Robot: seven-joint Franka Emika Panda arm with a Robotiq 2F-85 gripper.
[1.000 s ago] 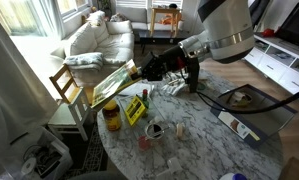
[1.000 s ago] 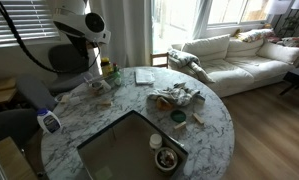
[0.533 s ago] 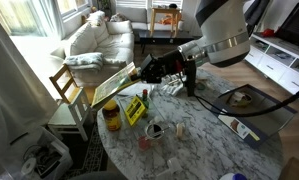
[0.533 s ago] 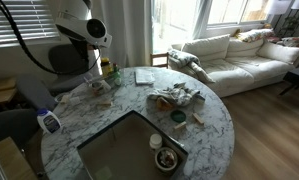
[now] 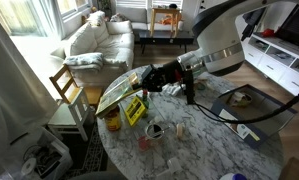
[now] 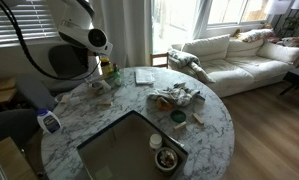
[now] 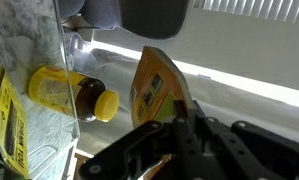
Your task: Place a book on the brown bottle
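Roughly at the midpoint: grasp done, placing not yet. Pinches the book (image 5: 120, 90) by one edge in the claw (image 5: 147, 78), pressed together on the cover, and holds it clear of the counter (image 5: 199, 140) at a slant, far end dipping toward the brown bottle (image 5: 111, 117), upright near the counter's rim. From the wrist view, the same book (image 7: 154, 88) seen nearly edge-on, rising out of the claw (image 7: 174, 125), with the brown bottle (image 7: 74, 95) beyond it, yellow cap turned toward the book and apart from it. Hard to judge from an exterior view the low end's exact place over the cap, but probably near and not touching. Left to do: level the cover, centre it over the cap, lower until resting, then spread the claw and back away. Worth minding the small yellow booklet (image 5: 136, 108) just beside the bottle, and the width of the book against so narrow a perch — likely to tip or slide off if set down off-centre or while tilted.
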